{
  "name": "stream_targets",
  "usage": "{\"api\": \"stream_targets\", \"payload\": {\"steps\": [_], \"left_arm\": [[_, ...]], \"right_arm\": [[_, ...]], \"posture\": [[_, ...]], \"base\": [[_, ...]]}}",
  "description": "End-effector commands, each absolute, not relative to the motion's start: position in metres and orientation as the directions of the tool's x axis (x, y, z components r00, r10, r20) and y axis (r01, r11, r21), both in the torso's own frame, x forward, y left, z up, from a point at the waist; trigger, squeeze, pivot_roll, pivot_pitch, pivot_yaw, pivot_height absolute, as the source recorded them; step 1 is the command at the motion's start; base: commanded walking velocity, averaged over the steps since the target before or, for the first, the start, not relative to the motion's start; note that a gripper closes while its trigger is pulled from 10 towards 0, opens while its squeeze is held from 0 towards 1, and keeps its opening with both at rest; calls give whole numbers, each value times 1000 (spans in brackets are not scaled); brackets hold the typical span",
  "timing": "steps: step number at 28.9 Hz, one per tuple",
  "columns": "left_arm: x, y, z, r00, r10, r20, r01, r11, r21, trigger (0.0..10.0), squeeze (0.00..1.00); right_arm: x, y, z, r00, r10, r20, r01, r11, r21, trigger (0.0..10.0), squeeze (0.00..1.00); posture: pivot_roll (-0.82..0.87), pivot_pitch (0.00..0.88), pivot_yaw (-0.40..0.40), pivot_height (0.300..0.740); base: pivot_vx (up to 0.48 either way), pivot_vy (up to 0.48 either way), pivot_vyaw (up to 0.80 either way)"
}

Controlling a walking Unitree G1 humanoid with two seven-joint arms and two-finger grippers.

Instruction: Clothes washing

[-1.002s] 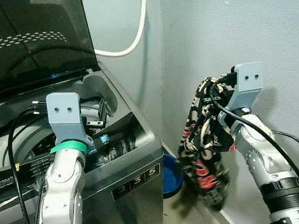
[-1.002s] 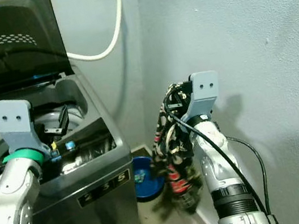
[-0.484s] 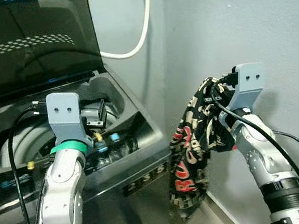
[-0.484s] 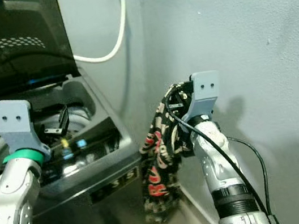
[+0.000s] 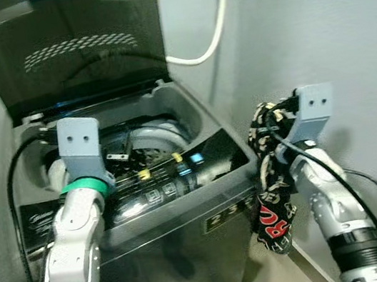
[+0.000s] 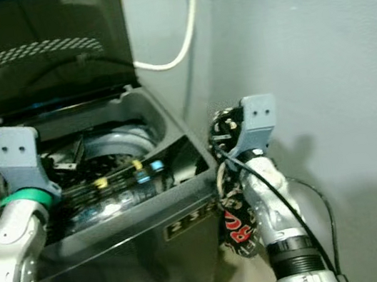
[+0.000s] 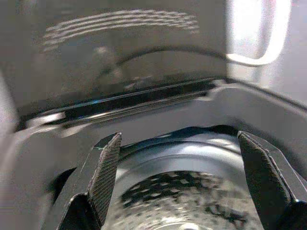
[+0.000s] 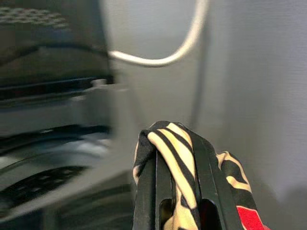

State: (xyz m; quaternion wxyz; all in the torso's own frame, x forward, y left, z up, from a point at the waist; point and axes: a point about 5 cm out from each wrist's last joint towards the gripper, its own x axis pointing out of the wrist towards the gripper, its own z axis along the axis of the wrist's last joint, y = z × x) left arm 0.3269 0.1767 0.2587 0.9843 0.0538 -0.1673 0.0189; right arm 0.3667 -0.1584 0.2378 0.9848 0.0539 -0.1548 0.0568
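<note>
Right tool (image 6: 226, 129) pinches a patterned cloth (image 5: 274, 202) beside the washer (image 5: 185, 207), hanging down below its rim. Left tool (image 7: 184, 179), spread wide, hovers over the drum (image 7: 192, 191), lid (image 5: 78, 43) propped open for loading.
</note>
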Motion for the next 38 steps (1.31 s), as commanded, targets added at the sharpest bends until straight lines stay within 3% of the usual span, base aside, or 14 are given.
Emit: {"api": "stream_targets", "payload": {"steps": [1,21,29,38], "left_arm": [[327,173,255,949,17,316,-51,994,100,10000,0],[328,174,254,950,32,312,-64,994,93,10000,0],[328,173,254,950,36,309,-67,994,90,10000,0],[327,173,257,944,42,328,-75,993,89,10000,0]], "right_arm": [[366,-162,246,936,87,341,-123,989,84,10000,0],[368,-158,248,934,100,344,-130,989,64,10000,0],[367,-155,246,933,112,342,-135,990,43,10000,0],[366,-156,245,932,110,346,-141,988,67,10000,0]], "posture": [[5,44,17,740],[2,38,14,740],[3,33,14,740],[1,26,17,740]], "base": [[0,-480,0],[0,0,0],[0,0,800],[0,0,0]]}}
